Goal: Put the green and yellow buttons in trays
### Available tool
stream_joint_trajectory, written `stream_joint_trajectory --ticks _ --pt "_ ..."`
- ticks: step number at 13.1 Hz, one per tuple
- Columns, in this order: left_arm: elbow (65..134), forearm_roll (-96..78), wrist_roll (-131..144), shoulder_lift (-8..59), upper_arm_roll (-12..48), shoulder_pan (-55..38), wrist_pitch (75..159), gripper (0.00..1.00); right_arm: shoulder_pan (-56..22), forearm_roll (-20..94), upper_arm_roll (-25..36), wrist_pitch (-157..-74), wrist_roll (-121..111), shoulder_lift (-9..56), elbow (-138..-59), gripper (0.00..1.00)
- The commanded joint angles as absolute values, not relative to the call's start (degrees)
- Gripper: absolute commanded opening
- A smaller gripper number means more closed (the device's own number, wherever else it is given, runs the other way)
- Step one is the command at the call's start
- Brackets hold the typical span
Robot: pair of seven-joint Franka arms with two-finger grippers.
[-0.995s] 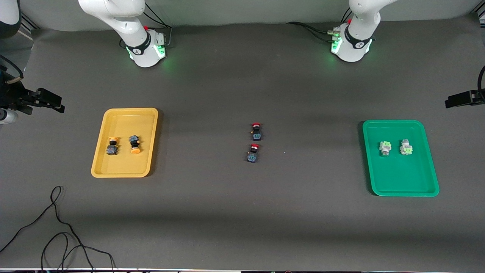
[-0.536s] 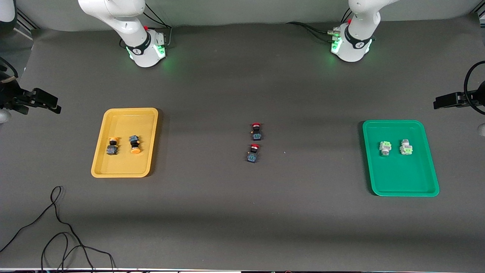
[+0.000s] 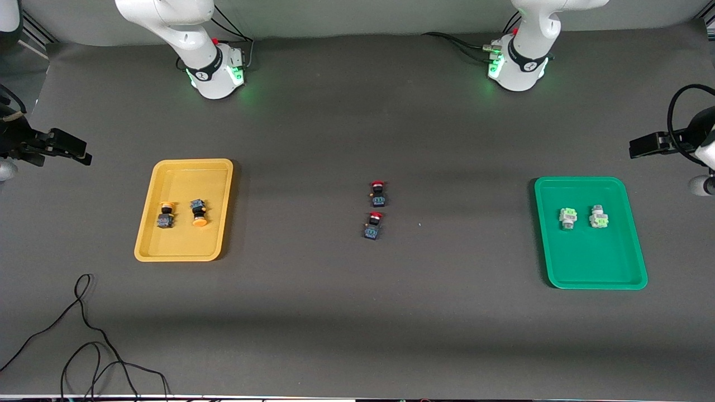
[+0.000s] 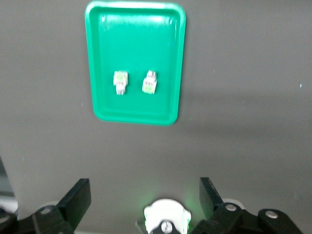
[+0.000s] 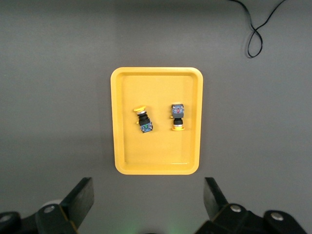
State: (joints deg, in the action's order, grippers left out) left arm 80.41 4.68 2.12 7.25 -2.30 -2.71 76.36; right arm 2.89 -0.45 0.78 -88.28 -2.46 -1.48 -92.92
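The yellow tray [image 3: 190, 178] [image 5: 156, 146] lies toward the right arm's end of the table and holds two yellow buttons [image 3: 165, 215] [image 3: 198, 213] [image 5: 143, 119] [image 5: 177, 117]. Toward the left arm's end, the green tray [image 3: 592, 262] [image 4: 136, 44] holds two green buttons [image 3: 567, 218] [image 3: 598, 216] [image 4: 120, 82] [image 4: 150, 82]. My left gripper [image 3: 648, 146] [image 4: 145, 187] hangs open and empty high over the table beside the green tray. My right gripper [image 3: 64, 148] [image 5: 148, 187] hangs open and empty high over the table beside the yellow tray.
Two dark switches with red caps [image 3: 378, 193] [image 3: 373, 225] lie in the middle of the table between the trays. A loose black cable [image 3: 84, 335] [image 5: 256, 29] curls on the table nearer to the front camera than the yellow tray.
My left gripper has drifted in from the table's end toward the green tray. The right gripper has barely shifted. The buttons and trays have not moved.
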Motion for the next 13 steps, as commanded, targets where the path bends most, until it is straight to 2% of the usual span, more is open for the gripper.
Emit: stream_joint_trajectory --ticks 1,13 --pt "99.1 3.6 -0.4 -5.5 -4.0 -1.9 86.5 0.99 2.0 1.0 1.7 -87.4 -1.4 -1.8 -92.5 1.00" --pt "98.1 3.4 -0.2 -3.3 -2.5 -2.1 86.5 1.00 1.9 0.8 1.7 -87.3 -1.5 -0.1 -90.2 1.00"
